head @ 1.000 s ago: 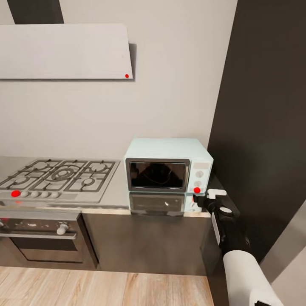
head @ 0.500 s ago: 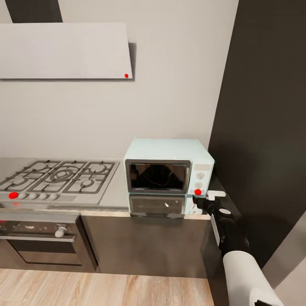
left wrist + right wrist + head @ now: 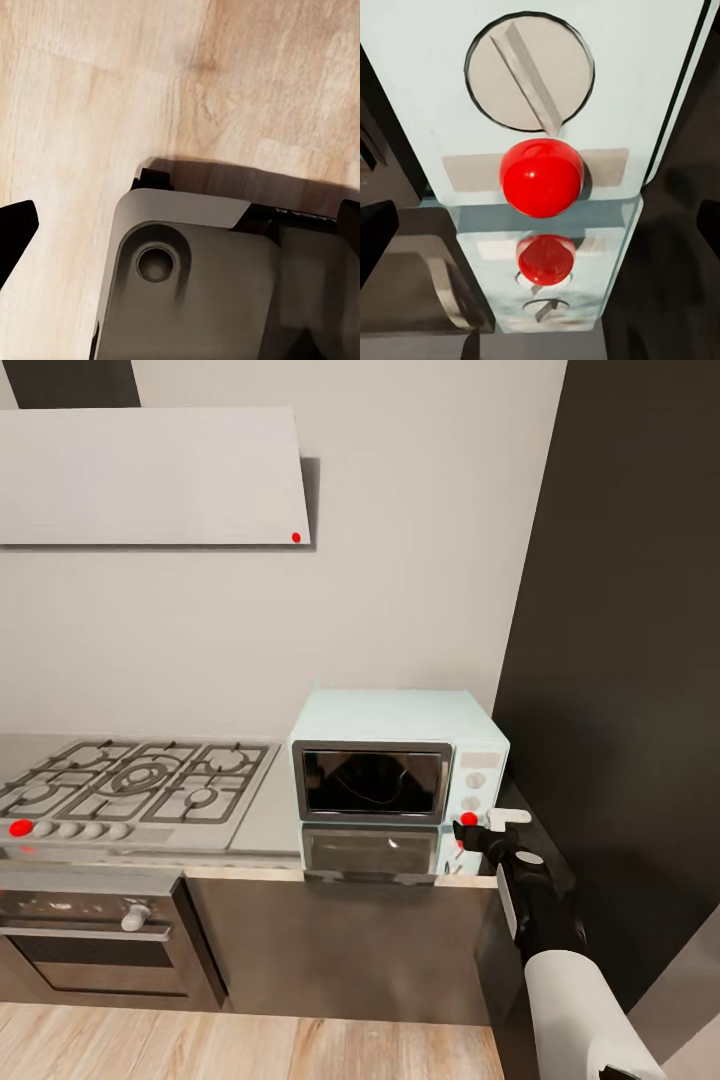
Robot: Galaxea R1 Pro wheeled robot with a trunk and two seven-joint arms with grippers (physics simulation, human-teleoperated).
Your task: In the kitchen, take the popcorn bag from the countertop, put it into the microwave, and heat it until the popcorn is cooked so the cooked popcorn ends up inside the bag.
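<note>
Two dark fingertips [image 3: 375,236] of the right gripper [image 3: 478,833] stand wide apart, holding nothing, just before the red button [image 3: 541,177] on the microwave [image 3: 395,765], which sits mid-frame on the countertop [image 3: 265,815], door closed.

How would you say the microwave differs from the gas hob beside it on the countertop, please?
The microwave is a pale mint-blue box standing up from the countertop; the gas hob is grey and lies flat, with grates. The microwave has a dark glass door facing forward, the hob's burners face upward. Both carry a red marker dot among pale knobs.
</note>
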